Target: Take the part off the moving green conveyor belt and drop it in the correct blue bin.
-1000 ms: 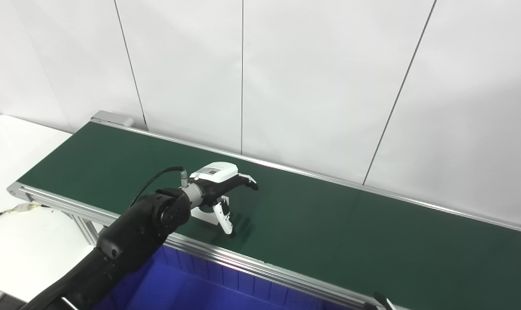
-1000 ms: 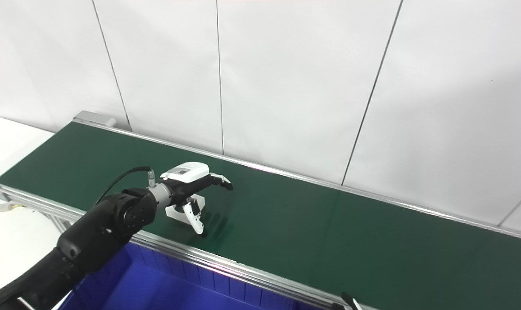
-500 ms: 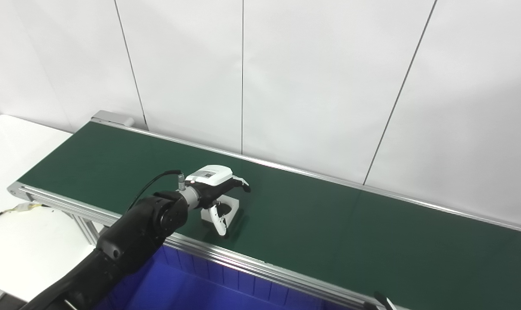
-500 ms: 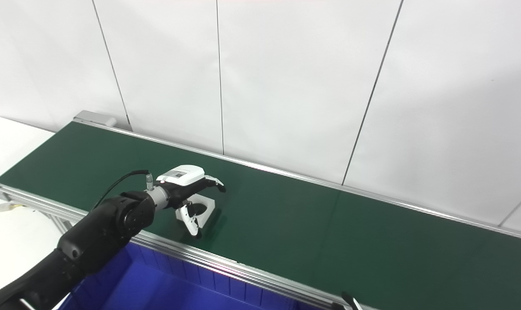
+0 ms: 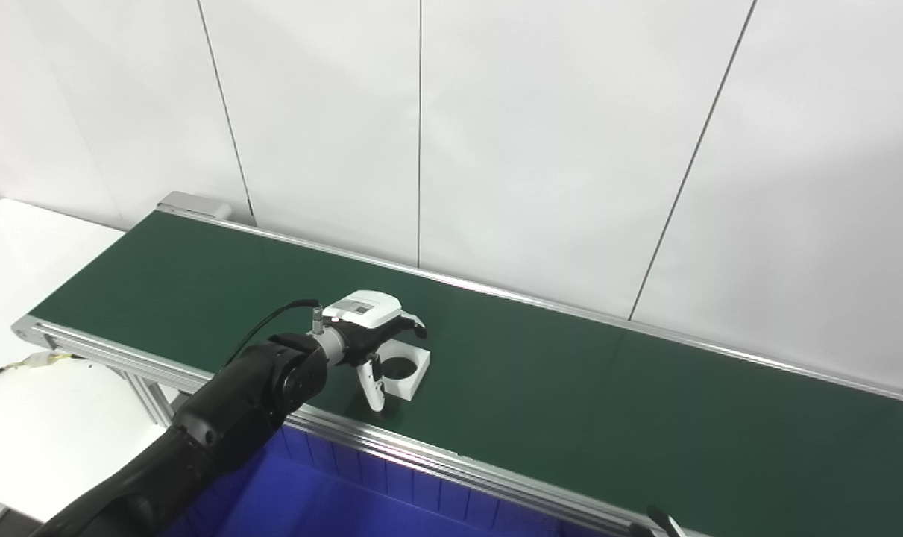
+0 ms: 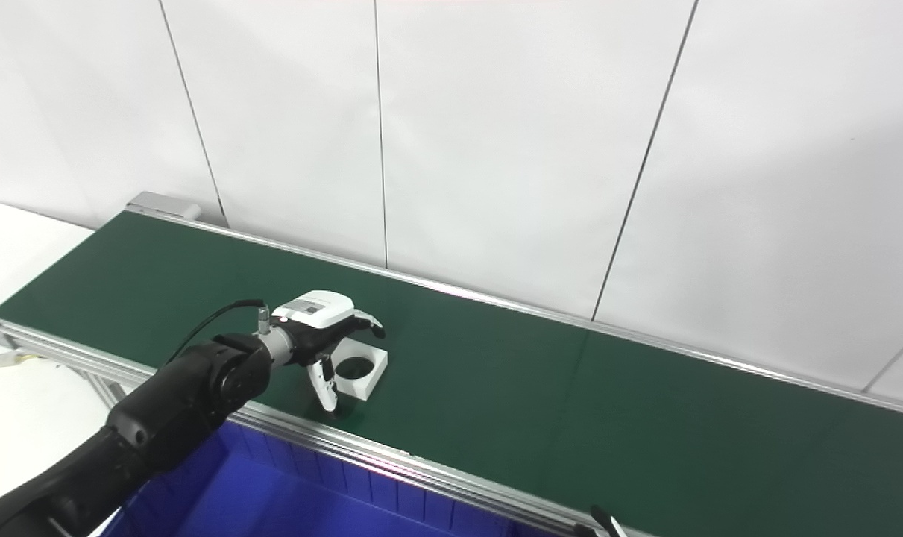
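A white square part with a round hole lies flat on the green conveyor belt, near its front rail. My left hand hovers over the part's left side, open, with its fingers spread above the part's far edge. Its thumb hangs down beside the near left corner. The part also shows in the right eye view, mostly clear of the hand. Of my right hand only a thin dark tip shows at the bottom edge.
A blue bin with ribbed walls sits below the belt's front aluminium rail. A white table stands at the left end of the belt. White wall panels rise behind the belt.
The part has slid right along the belt, out from under my left hand. The hand has drawn back a little to the left and stays open.
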You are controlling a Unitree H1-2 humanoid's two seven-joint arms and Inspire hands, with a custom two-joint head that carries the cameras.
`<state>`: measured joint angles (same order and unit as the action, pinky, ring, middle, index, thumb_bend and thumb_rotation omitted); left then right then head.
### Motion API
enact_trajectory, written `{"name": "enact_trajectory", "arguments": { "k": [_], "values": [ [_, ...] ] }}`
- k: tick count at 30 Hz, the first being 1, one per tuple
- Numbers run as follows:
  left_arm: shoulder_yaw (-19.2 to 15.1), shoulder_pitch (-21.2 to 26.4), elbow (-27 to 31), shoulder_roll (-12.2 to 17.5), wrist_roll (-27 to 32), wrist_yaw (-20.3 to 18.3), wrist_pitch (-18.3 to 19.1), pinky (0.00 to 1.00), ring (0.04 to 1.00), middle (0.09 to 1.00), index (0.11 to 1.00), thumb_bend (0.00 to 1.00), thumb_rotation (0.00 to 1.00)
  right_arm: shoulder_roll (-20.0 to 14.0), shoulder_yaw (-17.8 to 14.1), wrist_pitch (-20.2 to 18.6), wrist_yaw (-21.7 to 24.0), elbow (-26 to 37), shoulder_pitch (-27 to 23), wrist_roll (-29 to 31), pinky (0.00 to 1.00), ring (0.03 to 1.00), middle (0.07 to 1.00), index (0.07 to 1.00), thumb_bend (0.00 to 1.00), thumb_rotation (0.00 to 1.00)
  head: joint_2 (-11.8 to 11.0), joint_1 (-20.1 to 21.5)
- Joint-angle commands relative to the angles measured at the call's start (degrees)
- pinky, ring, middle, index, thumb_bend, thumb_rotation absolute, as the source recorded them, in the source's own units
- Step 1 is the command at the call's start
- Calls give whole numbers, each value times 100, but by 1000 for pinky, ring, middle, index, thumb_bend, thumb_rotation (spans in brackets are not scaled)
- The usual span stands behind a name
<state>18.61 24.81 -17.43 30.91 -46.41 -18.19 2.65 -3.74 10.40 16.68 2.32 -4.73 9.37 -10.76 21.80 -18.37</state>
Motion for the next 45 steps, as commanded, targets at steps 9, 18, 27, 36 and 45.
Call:
{"name": "enact_trajectory", "arguments": {
  "k": [9,18,27,36,45],
  "values": [
    [266,435,-506,-203,-386,701,58,879,878,890,844,936,47,23,28,261,-8,291,54,29,673,756,815,904,283,472,41,28],
    [441,549,-900,-318,-485,1146,1,845,814,788,741,922,42,32,32,238,2,353,105,67,679,759,814,904,292,471,78,41],
    [554,496,-1080,-374,-374,1634,-242,748,622,533,448,519,0,35,29,220,-16,403,127,34,686,757,813,906,295,489,100,42],
    [583,483,-1031,-310,-327,1575,-277,748,624,533,450,518,0,34,31,199,1,430,145,66,685,760,814,907,313,513,121,50],
    [571,444,-945,-271,-234,1504,-256,755,622,529,451,520,0,36,36,200,10,449,148,79,679,755,814,903,319,531,121,77]
  ]
}}
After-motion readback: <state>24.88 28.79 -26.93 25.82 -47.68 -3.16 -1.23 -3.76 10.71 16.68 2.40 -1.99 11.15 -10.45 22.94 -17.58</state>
